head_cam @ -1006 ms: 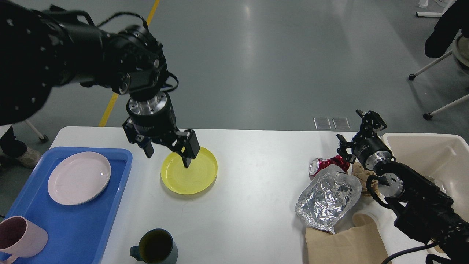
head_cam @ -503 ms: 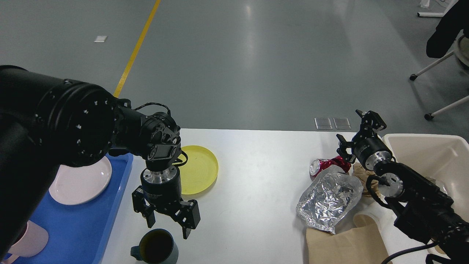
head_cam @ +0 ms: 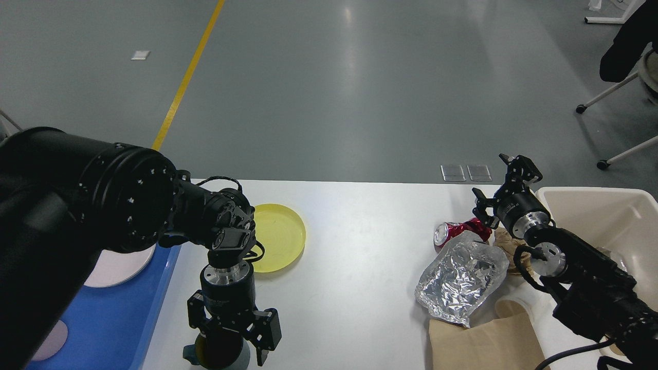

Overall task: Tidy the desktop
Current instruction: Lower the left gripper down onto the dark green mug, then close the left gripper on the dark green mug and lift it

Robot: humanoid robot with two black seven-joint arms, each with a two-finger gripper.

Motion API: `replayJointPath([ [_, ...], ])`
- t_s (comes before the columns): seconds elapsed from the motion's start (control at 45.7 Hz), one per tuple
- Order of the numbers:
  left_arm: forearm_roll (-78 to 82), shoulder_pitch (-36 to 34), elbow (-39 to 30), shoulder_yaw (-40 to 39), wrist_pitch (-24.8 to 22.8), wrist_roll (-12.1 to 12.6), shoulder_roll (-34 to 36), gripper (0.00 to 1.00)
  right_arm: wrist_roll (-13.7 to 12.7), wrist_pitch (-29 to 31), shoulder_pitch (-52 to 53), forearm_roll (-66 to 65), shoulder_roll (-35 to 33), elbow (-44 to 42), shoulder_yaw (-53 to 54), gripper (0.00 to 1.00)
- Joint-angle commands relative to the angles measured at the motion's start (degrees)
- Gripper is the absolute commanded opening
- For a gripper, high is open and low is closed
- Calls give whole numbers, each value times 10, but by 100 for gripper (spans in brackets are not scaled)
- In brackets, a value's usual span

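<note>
The white desktop fills the lower half of the head view. My left gripper points down at a slant at the front edge. It is open, with its fingers spread right over a dark teal mug, which is mostly hidden beneath it. A yellow plate lies just behind the left wrist. My right gripper is open and empty, held above and behind a crushed red can.
A blue tray at the left holds a pale pink plate and a pink cup, both partly hidden by my arm. A crumpled foil bag, brown paper bag and paper cup lie right. A beige bin stands far right.
My left gripper has left the yellow plate, swung toward the front edge and dropped down over the dark mug, staying open. The right arm has not moved.
</note>
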Motion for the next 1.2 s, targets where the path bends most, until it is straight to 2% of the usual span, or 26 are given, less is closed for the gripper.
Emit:
replayJointPath([
  [0.0, 0, 13, 1, 0, 0, 0, -1, 98, 0, 0, 0, 0, 0, 0, -1, 100],
  [0.262, -2, 15, 5, -1, 0, -1, -1, 98, 0, 0, 0, 0, 0, 0, -1, 100],
  [0.7, -1, 28, 5, 7, 137, 1, -3, 98, 0, 0, 0, 0, 0, 0, 0, 100],
  [1.006, -3, 34, 3, 2, 141, 1, -3, 97, 0, 0, 0, 0, 0, 0, 0, 100],
  [1.05, -5, 34, 1, 2, 140, 0, -3, 94, 1, 0, 0, 0, 0, 0, 0, 100],
  [1.094, -5, 34, 1, 3, 135, 0, -3, 85, 0, 0, 0, 0, 0, 0, 0, 100],
  [1.181, -4, 30, -5, 8, 120, 3, -3, 53, 0, 0, 0, 0, 0, 0, 0, 100],
])
